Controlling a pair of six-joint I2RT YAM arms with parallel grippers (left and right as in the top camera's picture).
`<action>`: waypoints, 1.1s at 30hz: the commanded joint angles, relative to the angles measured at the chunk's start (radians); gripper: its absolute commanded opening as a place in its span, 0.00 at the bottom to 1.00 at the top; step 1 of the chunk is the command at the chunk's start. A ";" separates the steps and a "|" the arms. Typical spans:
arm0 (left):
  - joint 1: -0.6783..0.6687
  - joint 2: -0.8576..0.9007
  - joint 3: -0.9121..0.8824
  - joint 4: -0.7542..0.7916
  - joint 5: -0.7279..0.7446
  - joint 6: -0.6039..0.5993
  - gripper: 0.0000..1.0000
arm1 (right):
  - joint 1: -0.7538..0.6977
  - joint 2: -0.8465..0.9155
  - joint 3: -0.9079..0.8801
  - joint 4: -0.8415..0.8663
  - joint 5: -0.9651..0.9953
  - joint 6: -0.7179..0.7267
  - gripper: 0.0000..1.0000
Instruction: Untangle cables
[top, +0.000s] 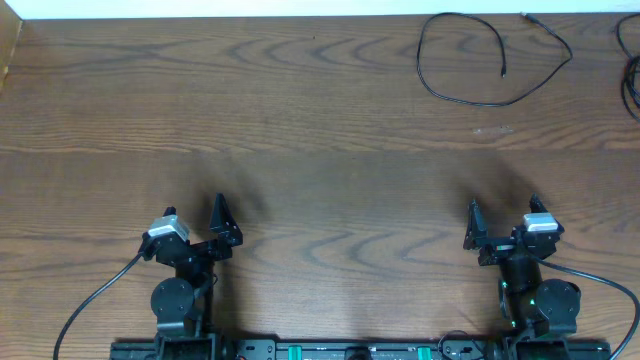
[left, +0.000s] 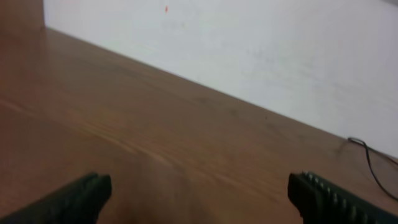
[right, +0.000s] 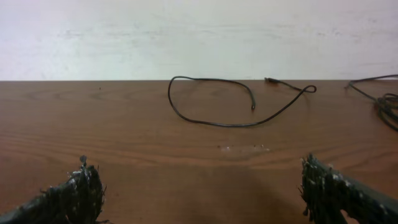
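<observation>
Brown wooden table (top: 300, 120), on which a black cable (top: 419, 58) is laid as one loose loop, well beyond the right gripper (top: 478, 232). A second cable bundle (top: 632, 85) is seen farther right, cut off by the frame. The right gripper and the left gripper (top: 222, 225) are spread wide, with nothing held. The loop is judged freed and the bundle not yet untangled.

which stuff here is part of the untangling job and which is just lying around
Job:
- looped black cable
- second black cable, cut off at the right edge

Not the job:
- table
- arms' own thick wires
- white wall
</observation>
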 joint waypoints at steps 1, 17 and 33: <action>0.003 0.001 -0.004 -0.073 -0.013 0.021 0.98 | 0.006 -0.001 -0.003 -0.002 0.008 0.009 0.99; 0.003 0.025 -0.004 -0.073 -0.013 0.021 0.98 | 0.006 -0.001 -0.003 -0.002 0.008 0.009 0.99; 0.003 0.026 -0.004 -0.073 -0.013 0.021 0.98 | 0.006 -0.001 -0.003 -0.002 0.008 0.010 0.99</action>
